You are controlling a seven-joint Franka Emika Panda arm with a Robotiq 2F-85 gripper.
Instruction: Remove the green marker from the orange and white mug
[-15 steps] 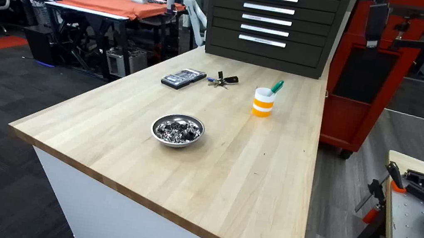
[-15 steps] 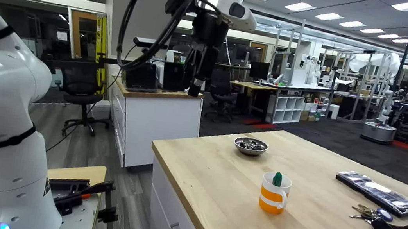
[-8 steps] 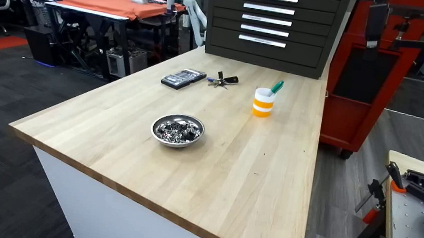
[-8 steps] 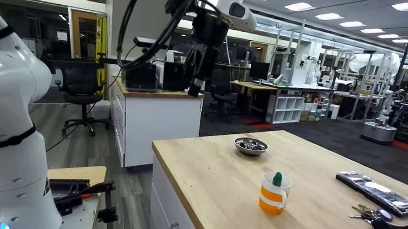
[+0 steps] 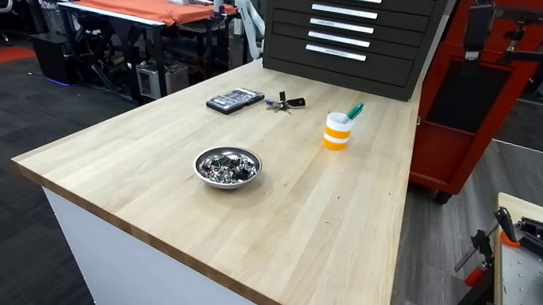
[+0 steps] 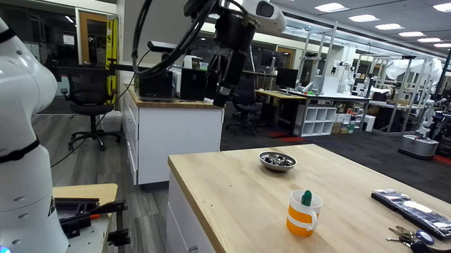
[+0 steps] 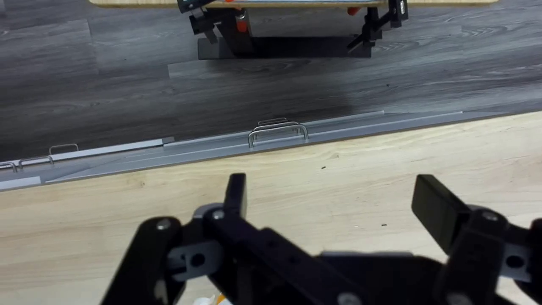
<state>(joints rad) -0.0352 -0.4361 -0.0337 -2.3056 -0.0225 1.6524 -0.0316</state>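
Observation:
The orange and white mug [image 5: 336, 134] stands upright on the wooden table in both exterior views [image 6: 299, 224]; its handle shows in an exterior view. The green marker [image 5: 355, 110] leans inside it, its green end sticking out above the rim, also visible in an exterior view [image 6: 306, 197]. In the wrist view only a small bit of the mug [image 7: 221, 299] shows at the bottom edge, mostly hidden by the gripper; the marker is not visible there. My gripper [image 7: 330, 192] is open and empty, pointing down, high above the mug and off to its side near the table edge [image 6: 217, 93].
A metal bowl [image 5: 223, 185] of small parts stands on the table [image 5: 290, 241]. A flat dark case [image 5: 234, 100] and a bunch of keys [image 5: 287, 103] lie beyond the mug. A dark drawer chest [image 5: 341, 66] stands at the table's end. A red cabinet [image 5: 450, 147] stands beside it.
The arm and gripper have shifted slightly toward the table side in the last half second. The mug, the marker and the other items have not moved.

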